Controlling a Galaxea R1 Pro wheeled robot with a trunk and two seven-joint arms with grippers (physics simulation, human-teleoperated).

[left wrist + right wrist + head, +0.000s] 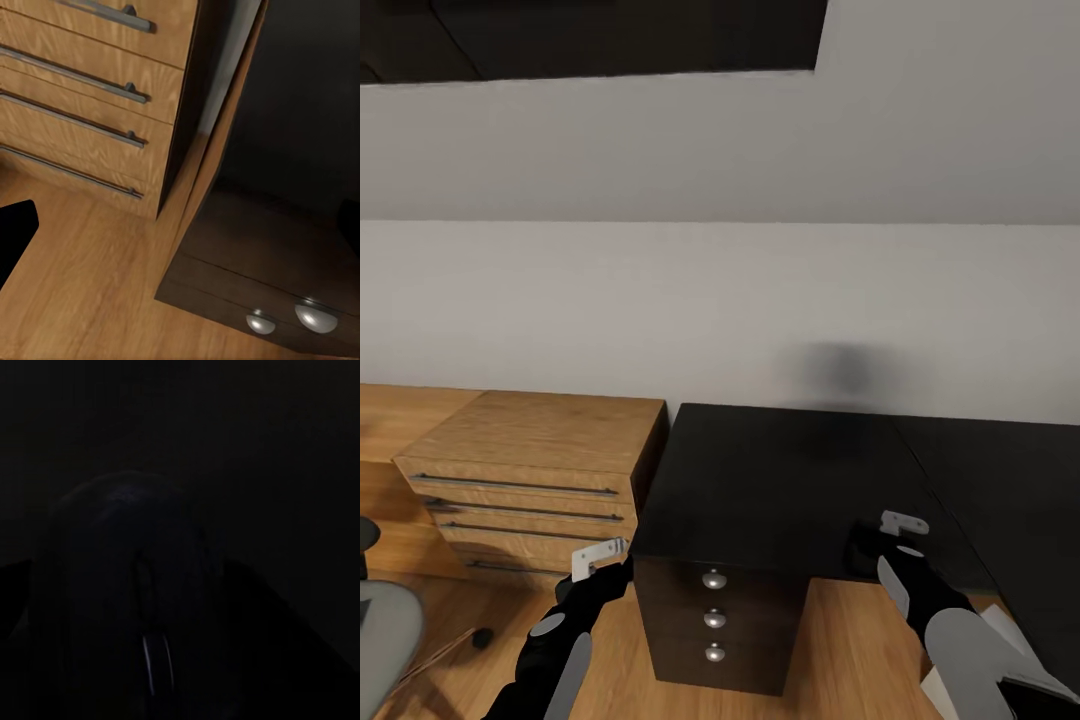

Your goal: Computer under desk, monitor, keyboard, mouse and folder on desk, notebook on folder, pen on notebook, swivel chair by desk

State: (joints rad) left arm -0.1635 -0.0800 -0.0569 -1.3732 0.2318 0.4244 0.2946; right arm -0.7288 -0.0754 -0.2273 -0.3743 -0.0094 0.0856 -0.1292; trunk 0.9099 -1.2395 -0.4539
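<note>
The desk (780, 470) with its glossy black top runs along the pale wall from the middle to the right. My right gripper (872, 546) hovers just over the desk's front edge. It looks shut on the small black mouse (862, 550). In the right wrist view the mouse (135, 585) sits very close, its scroll wheel toward the camera, with dark fingers on both sides. My left gripper (605, 560) hangs over the floor left of the desk; its fingers are hard to make out. A grey edge of the swivel chair (385, 620) shows at the lower left.
A black drawer unit (715, 620) with round knobs stands under the desk's left end and shows again in the left wrist view (255, 285). A light wooden drawer chest (530, 470) (82, 82) stands just left of it. Wood plank floor lies in front.
</note>
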